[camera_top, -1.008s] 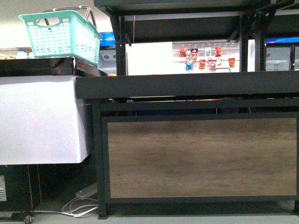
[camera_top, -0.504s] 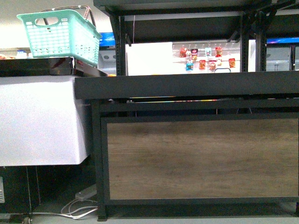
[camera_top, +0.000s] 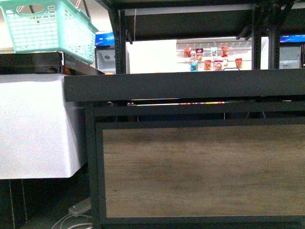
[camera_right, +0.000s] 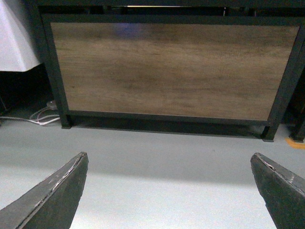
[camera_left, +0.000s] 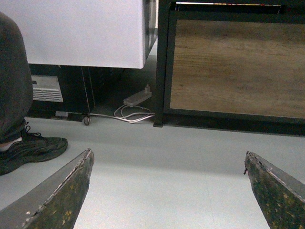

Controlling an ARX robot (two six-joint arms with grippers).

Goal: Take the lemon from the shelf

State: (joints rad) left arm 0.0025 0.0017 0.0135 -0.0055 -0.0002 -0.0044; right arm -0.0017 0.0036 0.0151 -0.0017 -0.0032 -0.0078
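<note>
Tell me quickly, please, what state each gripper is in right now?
The left gripper is open, holding nothing.
The right gripper is open, holding nothing.

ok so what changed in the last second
The camera closed in on the shelf: its wood panel fills more of the front view, and the green basket slid up and left, now cut by the frame edge. Nothing taken or let go; left end effector and right end effector are open. No lemon shows.
</note>
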